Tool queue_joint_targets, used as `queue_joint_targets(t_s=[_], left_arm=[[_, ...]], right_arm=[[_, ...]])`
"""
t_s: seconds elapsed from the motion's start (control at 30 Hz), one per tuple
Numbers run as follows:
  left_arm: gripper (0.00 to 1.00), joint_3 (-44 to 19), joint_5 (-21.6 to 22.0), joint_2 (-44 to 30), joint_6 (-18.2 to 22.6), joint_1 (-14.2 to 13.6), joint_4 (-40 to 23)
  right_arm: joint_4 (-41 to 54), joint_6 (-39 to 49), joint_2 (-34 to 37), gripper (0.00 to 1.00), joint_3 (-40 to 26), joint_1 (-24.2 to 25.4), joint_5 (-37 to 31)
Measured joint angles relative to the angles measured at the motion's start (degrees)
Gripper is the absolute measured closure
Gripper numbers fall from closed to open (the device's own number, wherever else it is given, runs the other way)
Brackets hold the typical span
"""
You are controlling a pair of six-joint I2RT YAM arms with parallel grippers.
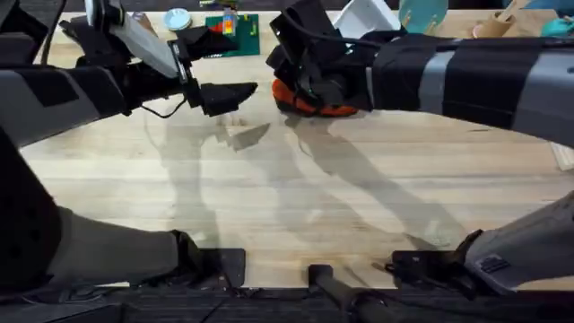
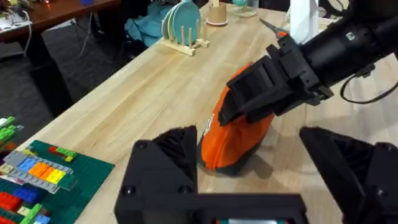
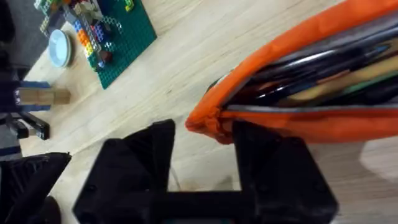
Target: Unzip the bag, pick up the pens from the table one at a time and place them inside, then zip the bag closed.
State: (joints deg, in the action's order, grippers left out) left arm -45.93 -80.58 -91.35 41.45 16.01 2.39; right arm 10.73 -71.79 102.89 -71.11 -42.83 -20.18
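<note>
A: Start big. Where does everything sit?

B: The wooden counter (image 1: 296, 197) carries the orange bag (image 1: 314, 100) toward its far side, right of the middle. The bag's mouth gapes in the right wrist view, with pens (image 3: 336, 78) already lying lengthwise inside.

A: And the arms?

B: The right gripper (image 3: 202, 140) is down at the bag's end, its fingers parted with the orange corner between them; I'd judge it is about to pinch there, though the zipper pull itself I can't make out. The left gripper (image 2: 249, 180) hangs just beside the bag's near end, jaws spread wide and holding nothing.

A: So, zipping closed?

B: Likely. Anchor one end of the fabric firmly, keep the pens below the teeth, and draw the pull straight along the seam, not upward.
</note>
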Motion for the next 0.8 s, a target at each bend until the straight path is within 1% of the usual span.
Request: queue_joint_targets(t_s=[0.1, 0.47, 0.6, 0.77, 0.8], left_arm=[[0.008, 0.0, 0.0, 0.0, 0.0, 0.0, 0.0], [0.008, 0.0, 0.0, 0.0, 0.0, 0.0, 0.0], [0.008, 0.0, 0.0, 0.0, 0.0, 0.0, 0.0], [0.006, 0.0, 0.0, 0.0, 0.0, 0.0, 0.0], [0.008, 0.0, 0.0, 0.0, 0.0, 0.0, 0.0]], right_arm=[[0.0, 0.0, 0.0, 0.562, 0.0, 0.0, 0.0], [0.0, 0.0, 0.0, 0.764, 0.0, 0.0, 0.0], [0.0, 0.0, 0.0, 0.815, 0.0, 0.0, 0.0], [-0.4, 0.0, 0.0, 0.914, 0.0, 0.0, 0.0], [-0.4, 0.0, 0.0, 0.947, 0.0, 0.0, 0.0]])
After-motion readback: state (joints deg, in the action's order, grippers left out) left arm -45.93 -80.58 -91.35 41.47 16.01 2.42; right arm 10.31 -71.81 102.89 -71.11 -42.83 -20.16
